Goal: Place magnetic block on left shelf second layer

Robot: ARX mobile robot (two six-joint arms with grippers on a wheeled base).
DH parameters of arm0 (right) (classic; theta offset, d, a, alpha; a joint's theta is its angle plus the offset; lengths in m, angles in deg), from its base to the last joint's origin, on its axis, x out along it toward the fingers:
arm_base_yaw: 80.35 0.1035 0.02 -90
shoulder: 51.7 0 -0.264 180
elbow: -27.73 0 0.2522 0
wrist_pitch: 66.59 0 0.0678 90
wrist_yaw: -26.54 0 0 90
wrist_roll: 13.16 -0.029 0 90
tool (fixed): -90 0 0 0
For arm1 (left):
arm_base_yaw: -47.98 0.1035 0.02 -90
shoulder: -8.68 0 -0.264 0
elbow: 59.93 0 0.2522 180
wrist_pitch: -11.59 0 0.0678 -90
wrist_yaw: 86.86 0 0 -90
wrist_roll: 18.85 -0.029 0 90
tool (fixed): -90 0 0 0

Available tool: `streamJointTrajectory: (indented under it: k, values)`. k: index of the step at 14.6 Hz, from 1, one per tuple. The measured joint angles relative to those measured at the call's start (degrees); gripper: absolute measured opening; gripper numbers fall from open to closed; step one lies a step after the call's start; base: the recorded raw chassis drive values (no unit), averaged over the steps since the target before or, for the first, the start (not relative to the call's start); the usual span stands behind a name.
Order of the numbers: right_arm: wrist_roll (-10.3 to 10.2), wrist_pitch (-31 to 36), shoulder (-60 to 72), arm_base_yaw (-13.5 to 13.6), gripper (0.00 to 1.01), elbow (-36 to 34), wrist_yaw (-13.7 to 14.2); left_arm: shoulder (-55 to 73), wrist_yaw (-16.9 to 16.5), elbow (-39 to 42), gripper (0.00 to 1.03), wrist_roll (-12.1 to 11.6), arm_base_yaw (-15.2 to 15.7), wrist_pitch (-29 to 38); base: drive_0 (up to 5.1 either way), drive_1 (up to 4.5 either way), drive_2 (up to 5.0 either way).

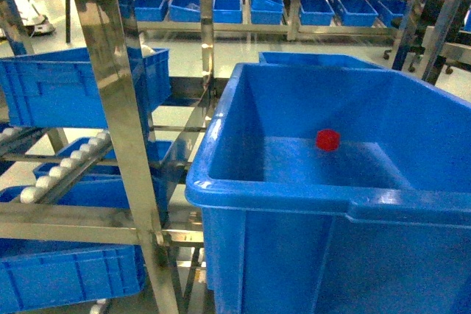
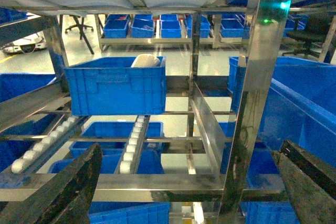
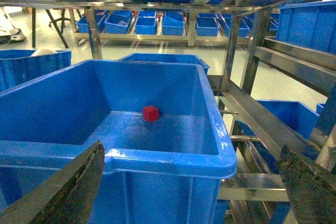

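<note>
Head view: large blue crate (image 1: 338, 211), open top, fills the right half. Contents: one red magnetic block (image 1: 328, 140), resting on the crate floor toward the back wall, apart from every side wall. A second blue crate (image 1: 316, 58) stands directly behind it; only its rim shows, contents hidden.

Steel rack (image 1: 121, 108), left half: shiny square post in front, sloping rail of white rollers (image 1: 62, 165) running down to the left. Upper-left crate (image 1: 81, 86) sits on a rack level; a pale rounded item shows just above its rim. Lower crates (image 1: 70, 273) sit beneath the roller rail; their insides are not visible. Back row of small blue bins (image 1: 243, 6) on a far rack, across a pale floor; contents cannot be told.

Left wrist view: left gripper (image 2: 189, 182), both dark fingers spread wide at the frame's lower corners, nothing between them. It faces the rack: roller rails (image 2: 132, 148) at centre and left, a blue crate (image 2: 118, 85) on the level above holding a white rounded item (image 2: 146, 61).

Right wrist view: right gripper (image 3: 191, 184), fingers likewise spread wide, empty, positioned at the near rim of the large crate. The block lies on the floor inside, well ahead of the fingers, near the back wall.

The block is not on the rack.
</note>
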Motion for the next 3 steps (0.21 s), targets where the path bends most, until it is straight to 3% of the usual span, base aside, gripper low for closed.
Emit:
streamJointTrajectory:
  k: [3]
  values:
    - [0.0, 0.0, 0.0, 0.0, 0.98, 0.0, 0.0, 0.0, 0.0, 0.0, 0.98, 0.0, 0.0, 0.0, 0.0, 0.00, 0.0]
